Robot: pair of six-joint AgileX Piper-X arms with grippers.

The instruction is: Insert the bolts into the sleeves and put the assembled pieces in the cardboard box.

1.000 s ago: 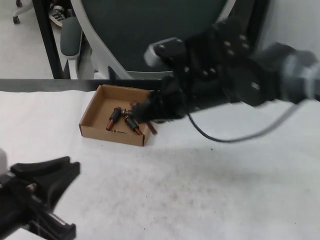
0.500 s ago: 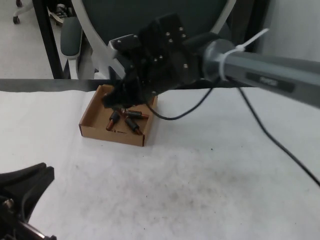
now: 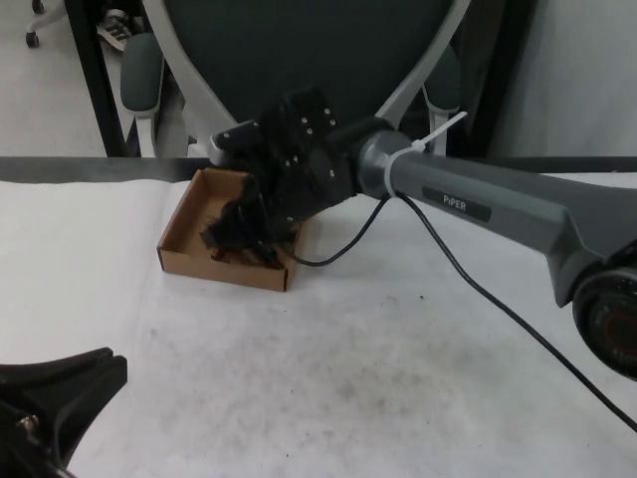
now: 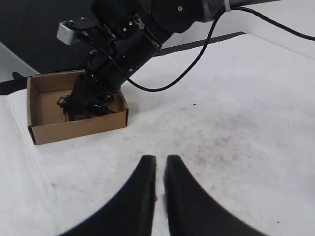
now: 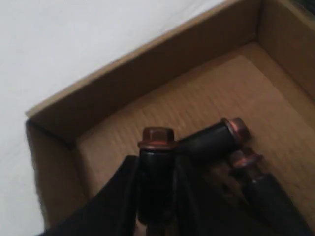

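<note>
The right claw (image 5: 156, 196) is squeezing a sleeved bolt (image 5: 156, 147) low inside the cardboard box (image 5: 147, 83), and it should be letting go gently, missing the other pieces (image 5: 211, 140) right beside it.

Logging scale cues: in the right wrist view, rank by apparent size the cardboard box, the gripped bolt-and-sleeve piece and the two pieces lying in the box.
1. cardboard box
2. gripped piece, though nearness to the camera enlarges it
3. two lying pieces: alike, not ranked against each other
</note>
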